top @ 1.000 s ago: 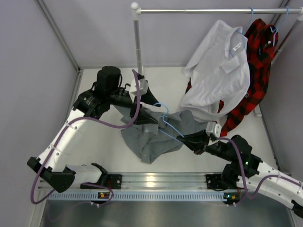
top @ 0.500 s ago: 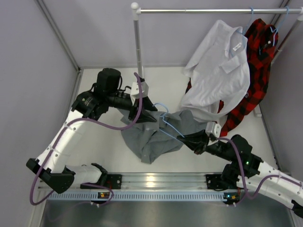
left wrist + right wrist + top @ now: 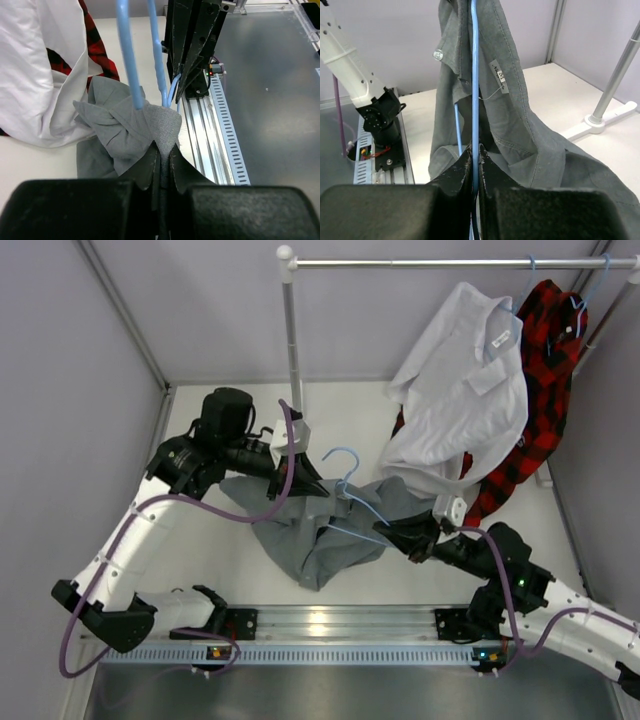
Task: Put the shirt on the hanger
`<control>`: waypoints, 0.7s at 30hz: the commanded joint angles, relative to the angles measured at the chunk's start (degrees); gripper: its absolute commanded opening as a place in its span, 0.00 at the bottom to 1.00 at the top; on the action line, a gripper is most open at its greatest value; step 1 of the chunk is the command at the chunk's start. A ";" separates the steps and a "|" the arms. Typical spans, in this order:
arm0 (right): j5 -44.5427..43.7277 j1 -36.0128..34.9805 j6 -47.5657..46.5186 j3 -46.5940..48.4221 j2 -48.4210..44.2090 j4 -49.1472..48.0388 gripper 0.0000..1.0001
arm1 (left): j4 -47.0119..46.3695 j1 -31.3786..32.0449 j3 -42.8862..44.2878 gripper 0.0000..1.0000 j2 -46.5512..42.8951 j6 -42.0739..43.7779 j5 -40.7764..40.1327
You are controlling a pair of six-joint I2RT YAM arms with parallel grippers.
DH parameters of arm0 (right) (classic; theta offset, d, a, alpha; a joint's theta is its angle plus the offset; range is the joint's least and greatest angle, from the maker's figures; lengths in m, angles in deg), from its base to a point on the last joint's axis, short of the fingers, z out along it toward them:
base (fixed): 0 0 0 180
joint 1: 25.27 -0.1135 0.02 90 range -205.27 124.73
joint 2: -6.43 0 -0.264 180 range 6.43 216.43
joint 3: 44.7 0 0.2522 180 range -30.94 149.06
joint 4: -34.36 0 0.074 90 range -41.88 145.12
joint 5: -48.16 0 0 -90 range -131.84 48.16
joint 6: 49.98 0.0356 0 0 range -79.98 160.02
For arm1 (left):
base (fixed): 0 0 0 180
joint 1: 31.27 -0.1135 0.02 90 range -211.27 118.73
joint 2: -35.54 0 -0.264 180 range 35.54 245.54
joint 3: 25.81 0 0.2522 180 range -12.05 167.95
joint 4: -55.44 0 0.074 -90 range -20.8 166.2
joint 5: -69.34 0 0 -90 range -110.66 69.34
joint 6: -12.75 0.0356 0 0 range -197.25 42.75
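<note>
The grey shirt (image 3: 320, 535) lies bunched at the table's middle, partly lifted between both arms. The light-blue wire hanger (image 3: 345, 475) pokes out of it, hook up. My left gripper (image 3: 318, 490) is shut on a fold of the grey shirt (image 3: 150, 127), just below the hanger's wires (image 3: 129, 60). My right gripper (image 3: 392, 530) is shut on the hanger's wire (image 3: 474, 75), with the shirt (image 3: 520, 115) draped over it, its collar label showing. The lower part of the hanger is hidden inside the cloth.
A white shirt (image 3: 465, 385) and a red-and-black plaid shirt (image 3: 545, 350) hang from the rail (image 3: 450, 261) at the back right. The rail's upright pole (image 3: 292, 335) stands just behind my left gripper. A metal rail strip (image 3: 340, 620) runs along the near edge.
My left gripper barely moved and shut on a fold of the shirt. The cloth has pulled up and the hanger's hook has shifted a little up and left.
</note>
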 commanded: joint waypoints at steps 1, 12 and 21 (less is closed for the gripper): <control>-1.05 -0.70 -1.06 4.09 1.43 -5.31 0.04 | -1.22 -0.19 1.23 0.00 -1.85 1.58 -3.76; -28.28 -0.35 6.49 3.92 -2.51 6.96 0.99 | -16.15 -0.19 -6.32 0.00 -11.43 -13.19 -34.77; -22.87 3.51 21.87 1.90 8.00 7.70 0.75 | -22.04 -0.19 -11.42 0.00 -16.79 -20.75 -39.29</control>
